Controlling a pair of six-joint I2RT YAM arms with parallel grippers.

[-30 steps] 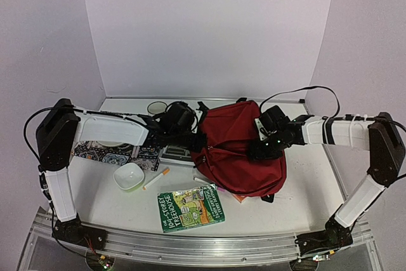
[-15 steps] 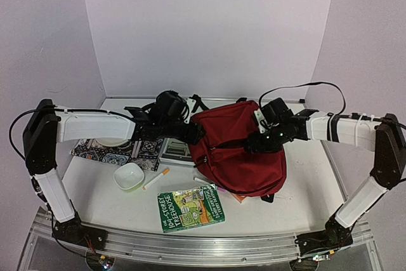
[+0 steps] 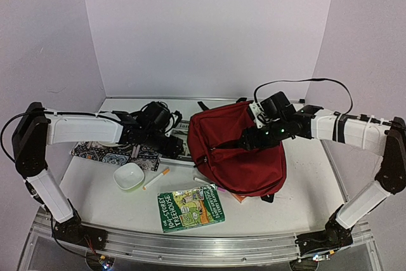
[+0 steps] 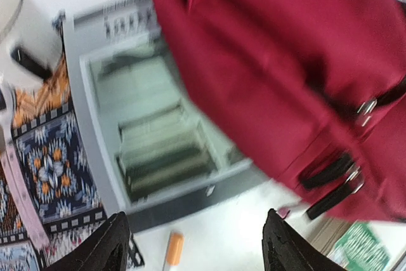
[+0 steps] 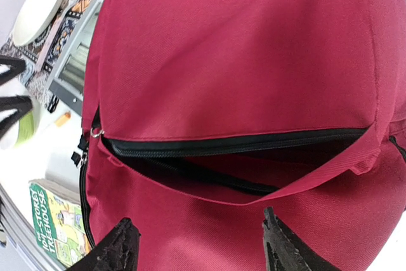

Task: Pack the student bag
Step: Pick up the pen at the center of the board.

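**Red backpack, zip wide open, both grippers empty**

Red fabric fills most of the shot: the student bag [image 3: 244,163] lies flat on the table [image 3: 304,182], centre-right in the top view. Its zip mouth [image 5: 235,157] gapes open and faces up, dark inside. My guess is it's laid that way so stuff can be dropped straight in without anyone propping it up.

The loose bits sit to the left and in front of it:
- a Treehouse paperback [image 3: 190,207] at lower centre
- a small bowl [image 3: 129,176] and a pen [image 3: 157,178] just left of the paperback
- a grey book [image 4: 158,138] tucked against the bag's left edge, half on a patterned mat [image 4: 44,163]

They look spread out so each one can be grabbed on its own.

The right gripper [image 5: 200,249] hangs right over the zip mouth. Its fingers are spread wide with nothing between them, just red cloth below. I can't tell if the tips brush the fabric.

The left gripper [image 4: 196,249] is spread about as wide and is also empty. It sits above the grey book's near edge, beside the bag. That wrist view is blurry, so I wouldn't swear to any contact there either.

Nothing looks packed yet as far as I can see.
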